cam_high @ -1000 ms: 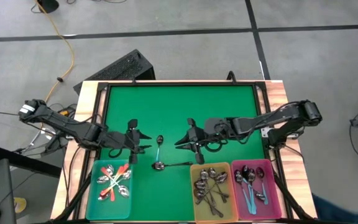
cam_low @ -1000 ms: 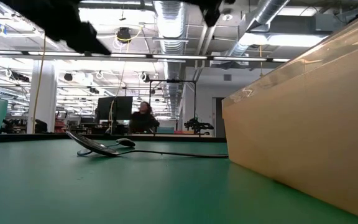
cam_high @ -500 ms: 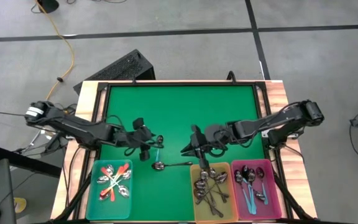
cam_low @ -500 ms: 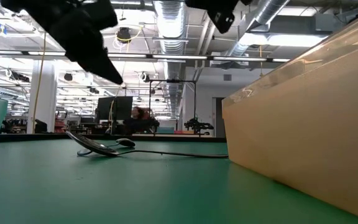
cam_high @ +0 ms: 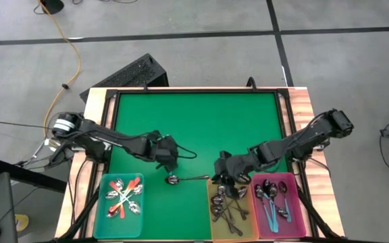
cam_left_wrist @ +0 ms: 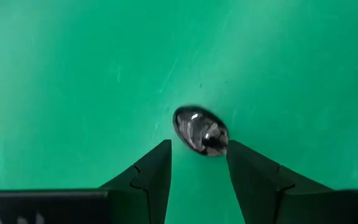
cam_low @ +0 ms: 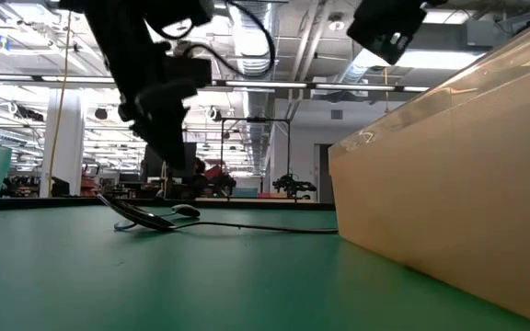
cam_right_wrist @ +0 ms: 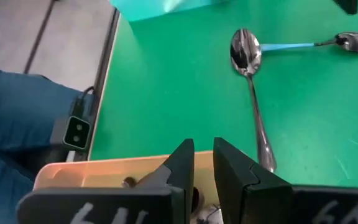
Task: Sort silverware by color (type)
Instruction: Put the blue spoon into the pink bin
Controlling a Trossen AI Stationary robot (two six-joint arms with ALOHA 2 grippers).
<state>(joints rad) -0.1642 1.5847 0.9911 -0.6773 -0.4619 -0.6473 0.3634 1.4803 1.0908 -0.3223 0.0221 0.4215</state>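
Observation:
Two spoons lie on the green mat (cam_high: 194, 121). The blue-handled spoon (cam_right_wrist: 303, 45) lies with its shiny bowl (cam_left_wrist: 201, 129) just ahead of my left gripper's (cam_left_wrist: 197, 148) open fingertips, which point steeply down at it without touching. The plain metal spoon (cam_high: 184, 179) lies flat, its bowl (cam_right_wrist: 246, 50) by the blue handle's end. In the high view my left gripper (cam_high: 169, 163) hides the blue spoon. My right gripper (cam_high: 220, 177) hovers over the yellow bin's (cam_high: 229, 214) far rim, its fingers (cam_right_wrist: 180, 163) a narrow gap apart with nothing between them.
A teal bin (cam_high: 123, 214) with orange-red spoons sits at the near left. The yellow bin holds plain metal spoons and a pink bin (cam_high: 280, 214) holds blue-handled ones. A person's blue clothing (cam_right_wrist: 17, 106) shows beyond the table edge. The mat's far half is bare.
My left gripper has moved slightly toward the table's right edge, sinking and tipping down over the blue spoon's bowl. My right gripper has moved toward the near edge, to above the yellow bin's far rim, and tipped down. Both spoons have stayed where they were.

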